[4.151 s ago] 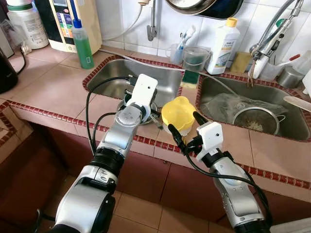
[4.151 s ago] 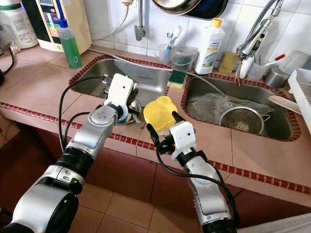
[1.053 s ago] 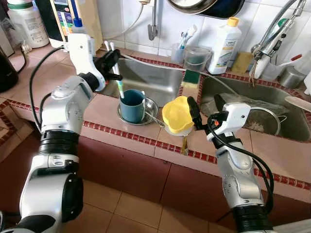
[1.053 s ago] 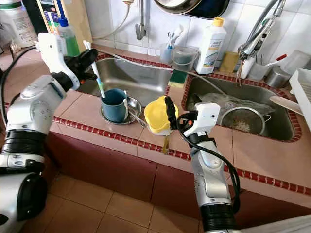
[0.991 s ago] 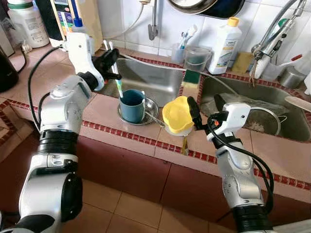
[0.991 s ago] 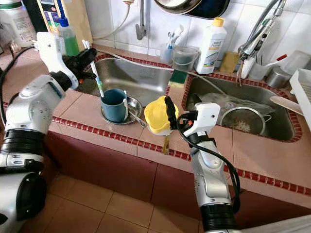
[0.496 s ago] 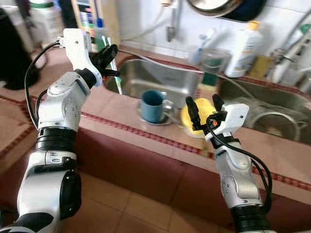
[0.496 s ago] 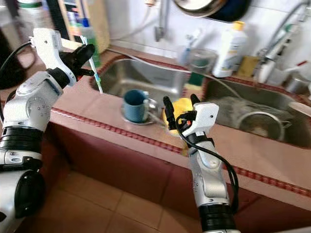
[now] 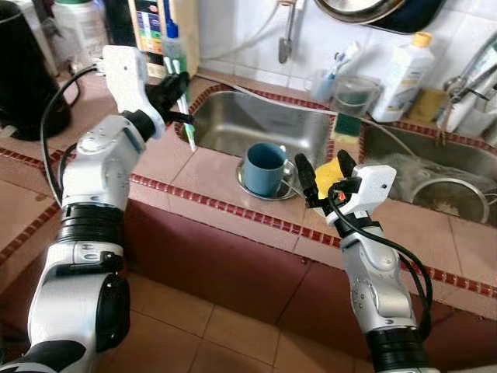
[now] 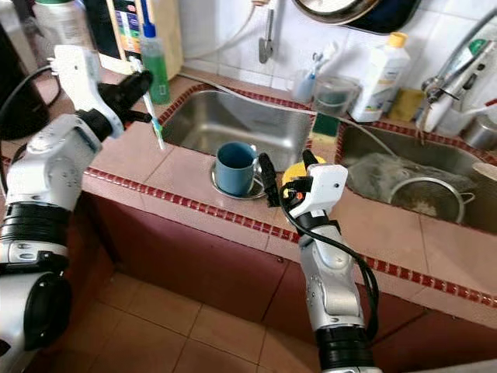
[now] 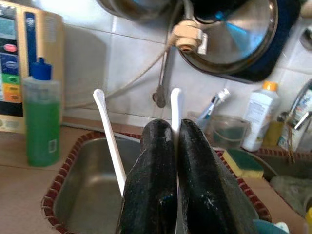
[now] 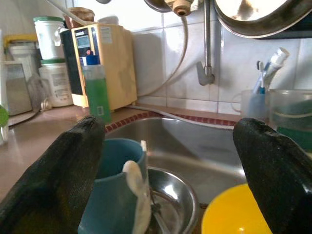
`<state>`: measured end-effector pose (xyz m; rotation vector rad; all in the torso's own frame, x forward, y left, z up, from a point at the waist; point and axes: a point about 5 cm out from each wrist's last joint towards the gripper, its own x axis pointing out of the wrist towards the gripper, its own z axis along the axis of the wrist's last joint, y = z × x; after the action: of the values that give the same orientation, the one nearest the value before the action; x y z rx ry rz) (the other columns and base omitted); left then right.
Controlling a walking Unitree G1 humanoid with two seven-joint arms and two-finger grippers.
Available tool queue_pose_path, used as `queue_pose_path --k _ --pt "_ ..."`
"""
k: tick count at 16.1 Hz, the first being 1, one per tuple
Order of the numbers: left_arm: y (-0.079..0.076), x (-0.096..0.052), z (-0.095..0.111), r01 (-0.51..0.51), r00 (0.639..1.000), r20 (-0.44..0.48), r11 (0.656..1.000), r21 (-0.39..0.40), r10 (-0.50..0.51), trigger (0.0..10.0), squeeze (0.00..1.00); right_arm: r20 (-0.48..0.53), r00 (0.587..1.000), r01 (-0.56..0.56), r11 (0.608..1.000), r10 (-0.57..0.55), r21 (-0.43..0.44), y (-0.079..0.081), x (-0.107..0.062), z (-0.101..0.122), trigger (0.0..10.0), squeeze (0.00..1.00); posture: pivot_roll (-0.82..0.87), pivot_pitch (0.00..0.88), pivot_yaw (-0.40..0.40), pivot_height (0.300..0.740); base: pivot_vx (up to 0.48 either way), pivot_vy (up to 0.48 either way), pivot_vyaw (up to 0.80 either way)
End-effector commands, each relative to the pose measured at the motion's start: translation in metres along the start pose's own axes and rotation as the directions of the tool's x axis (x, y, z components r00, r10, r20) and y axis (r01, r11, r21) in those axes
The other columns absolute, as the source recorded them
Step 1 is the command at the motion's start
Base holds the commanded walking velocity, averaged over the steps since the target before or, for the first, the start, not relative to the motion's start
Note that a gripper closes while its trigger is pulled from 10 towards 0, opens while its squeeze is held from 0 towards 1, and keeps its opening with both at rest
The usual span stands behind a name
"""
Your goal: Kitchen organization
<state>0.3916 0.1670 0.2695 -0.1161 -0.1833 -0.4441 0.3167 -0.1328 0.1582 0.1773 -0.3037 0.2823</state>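
Note:
My left gripper (image 9: 175, 92) is raised over the counter left of the sink, shut on two white-handled toothbrushes (image 9: 188, 128) that hang down from it. In the left wrist view the handles (image 11: 110, 141) stick up past the closed fingers (image 11: 151, 180). A blue mug (image 9: 264, 166) stands in a small steel dish (image 9: 247, 185) on the counter's front strip. A yellow lid-like piece (image 9: 329, 172) lies just right of it. My right gripper (image 9: 324, 169) stands open with its fingers above the yellow piece (image 12: 234, 217), gripping nothing. A white stick (image 12: 137, 191) leans in the mug (image 12: 108, 195).
A green soap bottle (image 10: 155, 66) and a beige appliance (image 9: 151, 31) stand at the back left, with a black kettle (image 9: 22, 70) at far left. The left sink (image 9: 264, 128) is bare. The right sink (image 10: 419, 194) holds a strainer. A white bottle (image 10: 382, 66) and a cup with brushes (image 10: 304, 84) line the wall.
The camera has swung, shifting the whole scene rightwards. Since four seconds ago my left gripper has risen from the mug with the toothbrushes. My right gripper has moved from before the yellow piece to above it.

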Motion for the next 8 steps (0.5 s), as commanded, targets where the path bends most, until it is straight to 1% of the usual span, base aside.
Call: queue_pose_path --k 1,5,8 --pt "-0.0044 0.0004 -0.0009 0.031 1.0 -0.005 0.999 0.04 -0.031 10.0 0.0 -0.008 1.0 0.01 1.0 -0.01 -0.005 -0.0049 -0.0032 -0.0005 10.0 0.0 -0.04 0.0 -0.03 0.74 0.0 0.0 0.0" --pt "-0.0094 0.0002 -0.0036 0.066 0.998 -0.004 0.997 0.046 -0.066 10.0 0.0 -0.016 1.0 0.01 1.0 -0.01 -0.008 -0.0061 -0.0078 -0.0021 10.0 0.0 -0.05 0.0 -0.029 0.74 0.0 0.0 0.0" --pt "-0.0103 0.0009 -0.0028 0.08 0.997 0.003 0.996 0.043 -0.08 10.0 0.0 -0.021 1.0 0.015 1.0 -0.015 -0.01 -0.0074 -0.0091 -0.0023 10.0 0.0 -0.05 0.0 -0.028 0.74 0.379 0.0 0.0"
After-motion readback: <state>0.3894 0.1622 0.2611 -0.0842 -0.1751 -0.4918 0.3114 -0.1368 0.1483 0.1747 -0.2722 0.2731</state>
